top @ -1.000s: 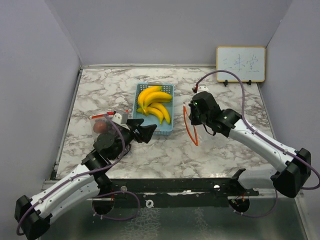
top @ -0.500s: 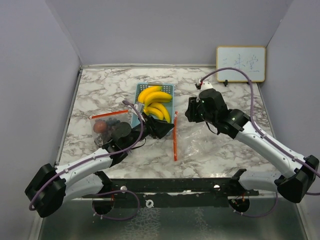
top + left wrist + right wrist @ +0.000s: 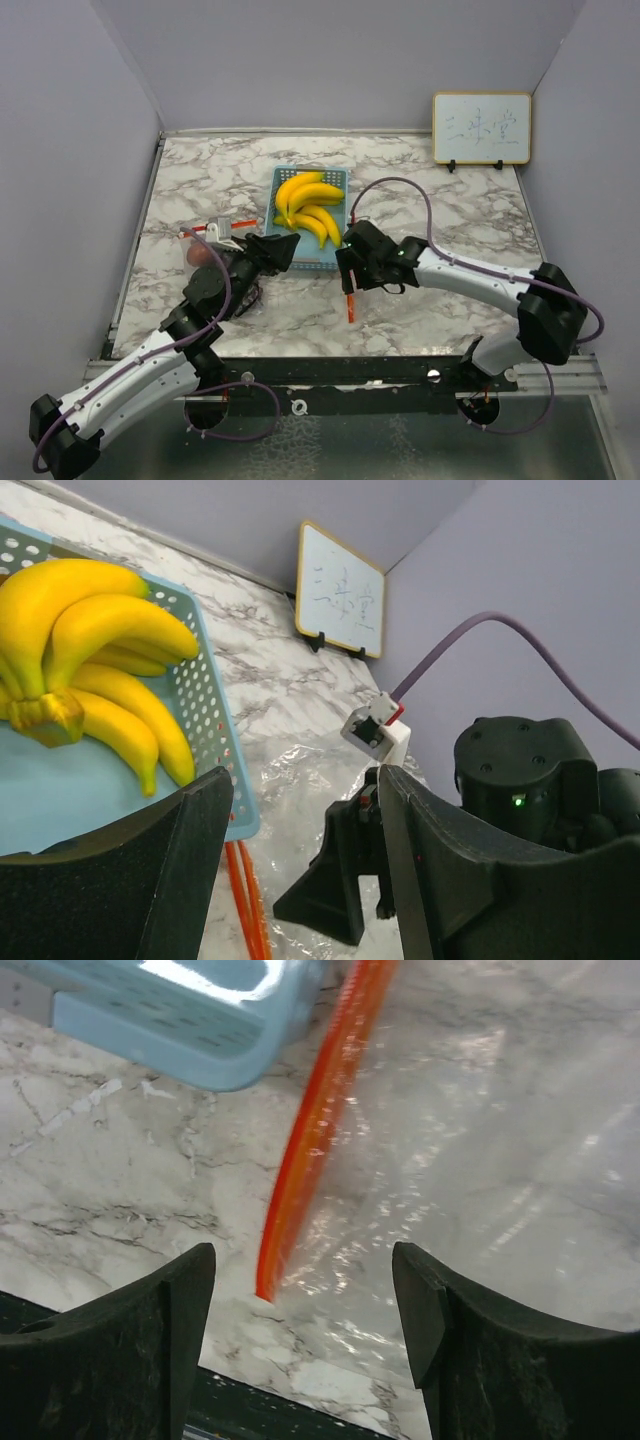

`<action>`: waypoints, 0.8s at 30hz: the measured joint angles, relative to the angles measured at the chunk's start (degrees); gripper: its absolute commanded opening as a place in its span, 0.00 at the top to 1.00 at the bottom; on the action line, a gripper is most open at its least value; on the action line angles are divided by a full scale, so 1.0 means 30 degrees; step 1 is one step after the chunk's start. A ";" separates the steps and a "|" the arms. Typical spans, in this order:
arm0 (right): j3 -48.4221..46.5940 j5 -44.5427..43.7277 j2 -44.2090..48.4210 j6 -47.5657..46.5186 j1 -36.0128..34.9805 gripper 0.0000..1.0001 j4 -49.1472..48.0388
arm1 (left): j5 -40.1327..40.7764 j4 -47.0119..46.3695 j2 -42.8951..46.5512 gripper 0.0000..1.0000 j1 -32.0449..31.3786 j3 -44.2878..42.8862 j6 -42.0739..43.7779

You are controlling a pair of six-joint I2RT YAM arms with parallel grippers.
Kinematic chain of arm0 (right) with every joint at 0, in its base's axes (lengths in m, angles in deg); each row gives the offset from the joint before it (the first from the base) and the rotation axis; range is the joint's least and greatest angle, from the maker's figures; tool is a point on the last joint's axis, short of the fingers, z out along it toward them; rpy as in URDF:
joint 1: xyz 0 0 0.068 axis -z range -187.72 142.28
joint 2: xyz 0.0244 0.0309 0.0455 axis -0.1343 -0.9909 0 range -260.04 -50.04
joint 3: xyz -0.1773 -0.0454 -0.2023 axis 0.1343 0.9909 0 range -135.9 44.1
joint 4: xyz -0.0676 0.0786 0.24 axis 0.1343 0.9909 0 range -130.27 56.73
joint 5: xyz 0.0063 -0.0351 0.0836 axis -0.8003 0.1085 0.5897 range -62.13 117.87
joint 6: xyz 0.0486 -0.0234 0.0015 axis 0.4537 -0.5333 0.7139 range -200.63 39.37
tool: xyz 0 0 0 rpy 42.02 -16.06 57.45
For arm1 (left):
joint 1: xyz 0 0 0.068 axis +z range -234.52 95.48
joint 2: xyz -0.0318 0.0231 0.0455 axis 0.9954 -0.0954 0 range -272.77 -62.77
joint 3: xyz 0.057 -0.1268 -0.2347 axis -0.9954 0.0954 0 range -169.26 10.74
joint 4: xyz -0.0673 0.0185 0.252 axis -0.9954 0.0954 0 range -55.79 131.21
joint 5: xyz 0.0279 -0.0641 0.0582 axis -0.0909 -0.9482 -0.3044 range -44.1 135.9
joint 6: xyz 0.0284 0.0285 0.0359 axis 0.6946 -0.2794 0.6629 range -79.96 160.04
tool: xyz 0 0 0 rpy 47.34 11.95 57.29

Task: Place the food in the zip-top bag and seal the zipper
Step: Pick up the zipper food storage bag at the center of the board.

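Right gripper (image 3: 302, 1258) hung open, jaws spread over the zip-top bag (image 3: 480, 1140), its orange zipper (image 3: 315, 1130) between the fingers, ungripped. Left gripper (image 3: 300, 780) was open and empty. Bananas (image 3: 308, 205) lay in the blue basket (image 3: 335, 173) just ahead of both. Wrist views showed the bag film; only the top view showed a red fruit (image 3: 196, 257) behind the left gripper. The basket edge sat beside the zipper, and the marble table (image 3: 450, 200) spread out to the right.

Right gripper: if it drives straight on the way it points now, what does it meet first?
Probably the orange zipper strip of the clear plastic zip-top bag, centred ahead of the open right gripper; depth is hard to judge.
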 measured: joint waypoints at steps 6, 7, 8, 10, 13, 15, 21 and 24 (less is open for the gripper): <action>-0.1472 -0.0998 -0.3446 0.1311 -0.1792 0.22 -0.0335 | 0.0430 0.0918 0.0240 0.36 0.0000 0.0641 0.0015; -0.1530 -0.1355 -0.3832 0.1574 -0.1829 0.23 -0.0350 | 0.0423 0.1027 0.0240 0.36 0.0000 0.0729 0.0007; -0.1530 -0.1639 -0.4080 0.1770 -0.1829 0.24 -0.0350 | 0.0423 0.1107 0.0233 0.36 0.0000 0.0823 0.0000; -0.1530 -0.2382 -0.4634 0.2259 -0.1821 0.27 -0.0306 | 0.0415 0.1246 0.0248 0.36 0.0000 0.0976 0.0000; -0.1523 -0.3257 -0.5209 0.2834 -0.1785 0.44 -0.0342 | 0.0408 0.1311 0.0357 0.36 0.0000 0.1042 0.0000; -0.1508 -0.3570 -0.5384 0.3038 -0.1785 0.64 -0.0379 | 0.0415 0.1319 0.0539 0.36 0.0000 0.1071 0.0007; -0.0758 -0.3949 -0.5406 0.3417 -0.1785 0.98 -0.0838 | 0.0415 0.1333 0.1231 0.36 0.0000 0.1209 0.0007; -0.0321 -0.4000 -0.5013 0.3293 -0.1785 0.98 -0.1042 | 0.0408 0.1341 0.1392 0.37 0.0000 0.1239 0.0007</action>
